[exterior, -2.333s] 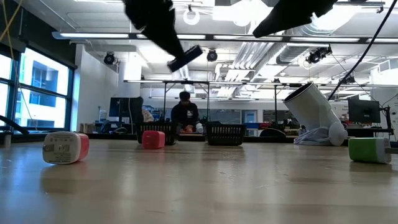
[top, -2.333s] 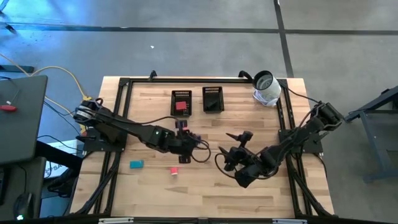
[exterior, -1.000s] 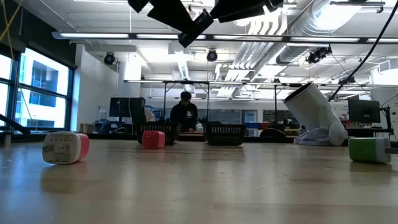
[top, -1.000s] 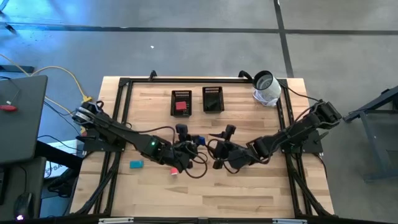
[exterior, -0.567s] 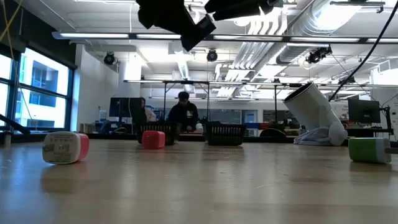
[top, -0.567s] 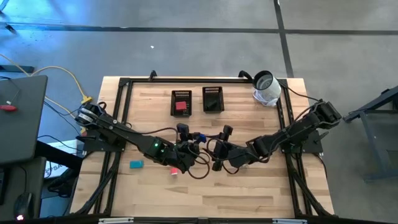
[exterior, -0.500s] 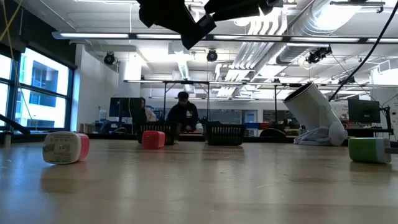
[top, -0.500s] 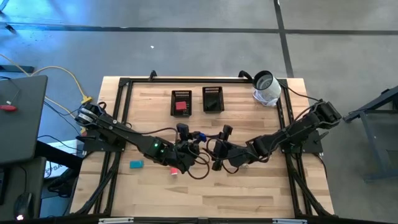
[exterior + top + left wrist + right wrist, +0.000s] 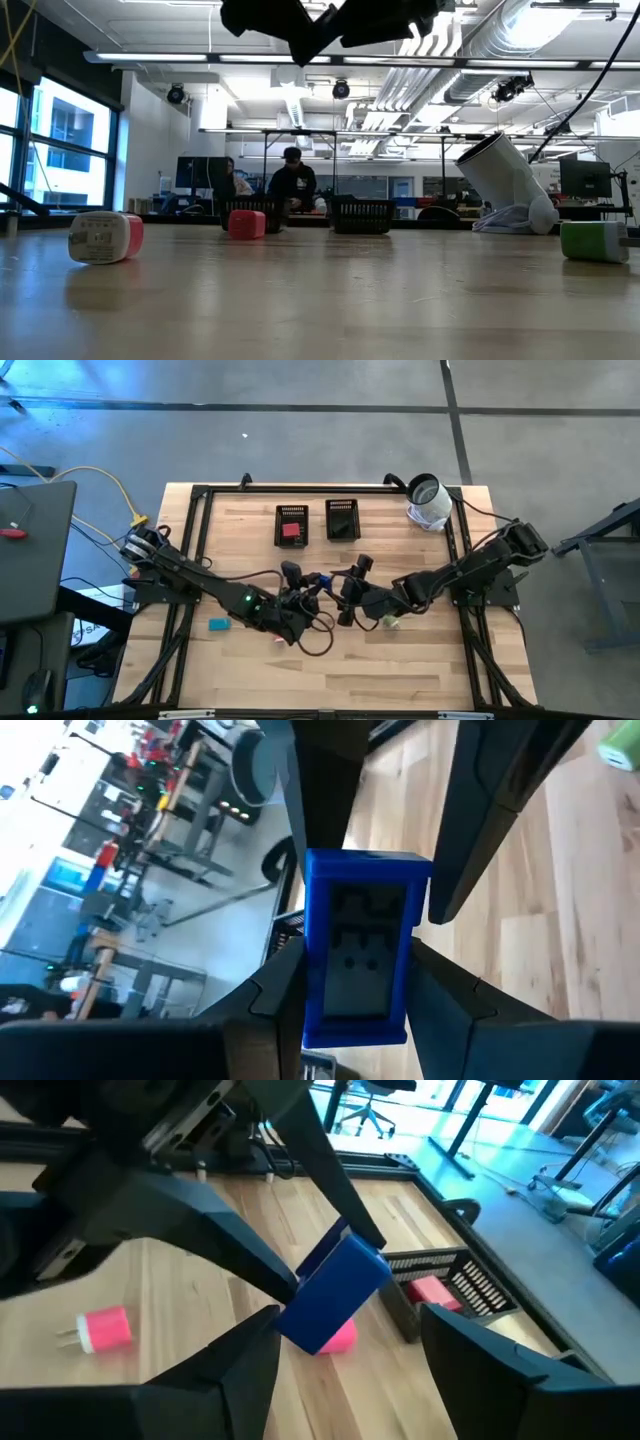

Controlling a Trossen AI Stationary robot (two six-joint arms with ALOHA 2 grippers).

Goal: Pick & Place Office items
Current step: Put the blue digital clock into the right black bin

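Blue block [image 9: 362, 948] is rectangular and smooth plastic, held up in the air over mid tabletop [image 9: 400, 670], its long axis running along the left tool's fingers. Left tool [image 9: 312, 584] pinches it from both sides. In the high view only a small blue bit [image 9: 320, 579] shows between the two tool tips.

Right tool [image 9: 350, 592] sits just beside it, jaws spread; in the right wrist view its two dark fingers [image 9: 240, 1370] flank the block [image 9: 333, 1294] with gaps either side, so contact cannot be confirmed.

Both arms meet at the table's centre, well above the wood in the low view.

Other pieces:
- teal block [image 9: 219, 625], flat, near the left edge
- pink plug-shaped piece [image 9: 100, 1328], lying on its side, prongs pointing away from its body
- small pale green piece [image 9: 388, 622], under the right arm
- red block [image 9: 291, 530] inside the left mesh tray [image 9: 292, 512]

The right mesh tray [image 9: 342, 520] is beside it, contents too dark to tell. White cylinder [image 9: 428, 500] is tipped over at the far right corner.

The front strip of light, grained wood is open; black frame rails [image 9: 190, 540] run along the sides.
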